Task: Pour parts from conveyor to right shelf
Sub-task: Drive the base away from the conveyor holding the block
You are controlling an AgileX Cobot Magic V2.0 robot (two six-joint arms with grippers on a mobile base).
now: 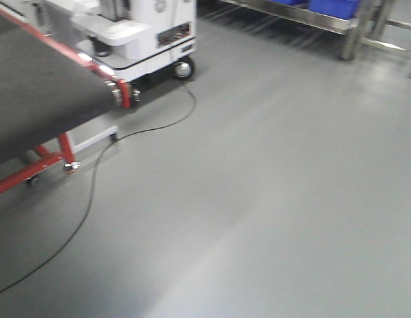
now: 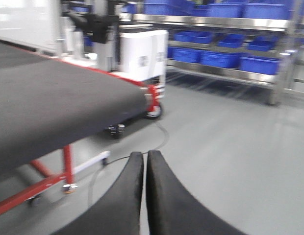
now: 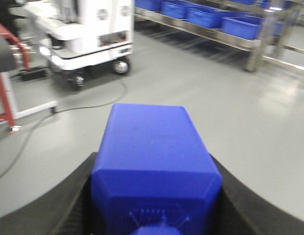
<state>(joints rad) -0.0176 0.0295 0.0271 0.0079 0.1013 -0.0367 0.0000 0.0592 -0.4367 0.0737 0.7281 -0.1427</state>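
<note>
My right gripper (image 3: pixel 153 169) is shut on a bright-blue part (image 3: pixel 151 142), a block with a round stud at the near end; it fills the space between the black fingers (image 3: pixel 76 196). It hangs above the grey floor. Nothing sits between the touching fingers of my shut left gripper (image 2: pixel 144 154), which is also over the floor. The conveyor (image 1: pixel 40 99), a dark-grey belt on a red frame, lies to the left (image 2: pixel 59 105). The right shelf (image 2: pixel 225 73), a steel rack with blue bins (image 2: pixel 218 58), stands at the far right (image 3: pixel 218 34) (image 1: pixel 328 20). Neither gripper shows in the front view.
A white wheeled machine (image 1: pixel 149 30) stands past the conveyor's end (image 2: pixel 141 54) (image 3: pixel 95 36). A black cable (image 1: pixel 93 189) snakes across the grey floor from it. Red conveyor legs (image 2: pixel 67 164) with casters stand at the left. All views are motion-blurred.
</note>
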